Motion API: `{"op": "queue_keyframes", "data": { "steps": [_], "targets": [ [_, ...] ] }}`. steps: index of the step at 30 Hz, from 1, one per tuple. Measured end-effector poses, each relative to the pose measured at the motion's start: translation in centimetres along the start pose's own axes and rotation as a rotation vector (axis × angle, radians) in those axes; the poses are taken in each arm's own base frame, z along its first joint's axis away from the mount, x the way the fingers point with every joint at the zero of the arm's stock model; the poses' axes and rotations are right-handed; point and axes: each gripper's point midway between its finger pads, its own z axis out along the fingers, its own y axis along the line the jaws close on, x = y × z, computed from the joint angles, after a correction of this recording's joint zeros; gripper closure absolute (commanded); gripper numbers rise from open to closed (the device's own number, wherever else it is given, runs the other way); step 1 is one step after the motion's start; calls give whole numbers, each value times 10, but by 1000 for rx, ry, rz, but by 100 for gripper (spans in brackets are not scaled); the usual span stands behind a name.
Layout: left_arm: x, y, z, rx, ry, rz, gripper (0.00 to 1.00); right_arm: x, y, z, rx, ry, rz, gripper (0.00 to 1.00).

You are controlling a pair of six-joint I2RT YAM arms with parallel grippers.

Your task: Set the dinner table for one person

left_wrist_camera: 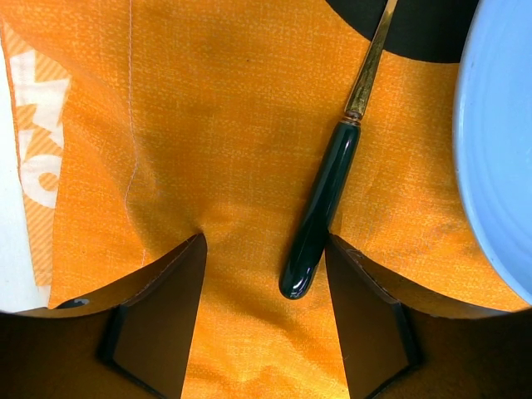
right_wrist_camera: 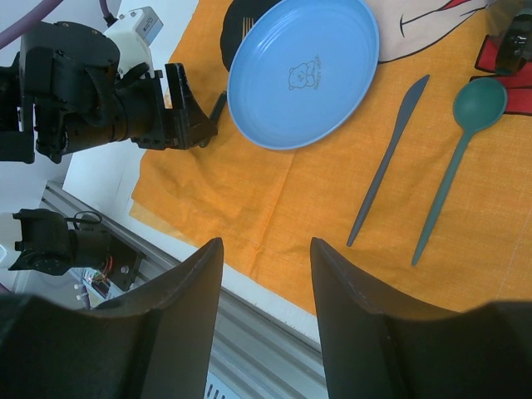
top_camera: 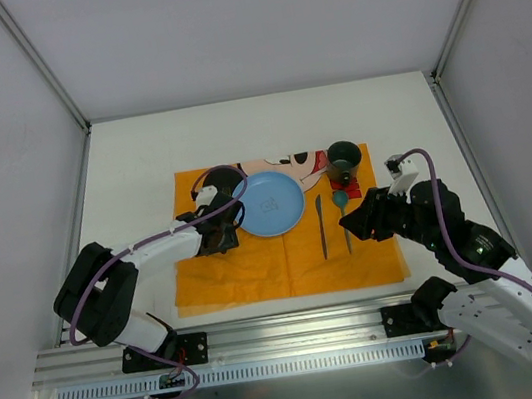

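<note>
On the white dinner table [top_camera: 138,159] lies an orange placemat [top_camera: 256,267]. A blue plate [top_camera: 269,204] sits at its middle, with a grey knife [top_camera: 322,226] and a teal spoon [top_camera: 343,210] to its right. A fork with a dark glossy handle [left_wrist_camera: 320,212] lies flat on the cloth left of the plate [left_wrist_camera: 499,150]. My left gripper [left_wrist_camera: 264,249] stands open over it, and the handle end rests close to the right finger. My right gripper [right_wrist_camera: 267,245] hovers open and empty above the mat's right edge, right of the spoon [right_wrist_camera: 457,158].
A dark green cup [top_camera: 345,159] stands at the mat's far right corner beside a small red print [top_camera: 346,190]. An aluminium rail [top_camera: 267,336] runs along the near table edge. Grey walls close in the left, right and back.
</note>
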Motion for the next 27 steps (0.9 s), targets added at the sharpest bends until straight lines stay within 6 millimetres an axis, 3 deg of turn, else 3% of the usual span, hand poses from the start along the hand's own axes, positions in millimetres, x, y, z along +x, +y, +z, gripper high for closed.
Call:
{"op": "queue_keyframes", "data": {
  "steps": [11, 19, 27],
  "targets": [
    [0, -1, 0, 5, 3, 0, 45, 1, 1, 0, -4, 3, 5, 51],
    [2, -4, -1, 15, 5, 9, 71, 4, 0, 1, -6, 14, 9, 51],
    [0, -20, -3, 40, 1, 38, 77, 4, 1, 1, -9, 15, 9, 51]
  ]
}}
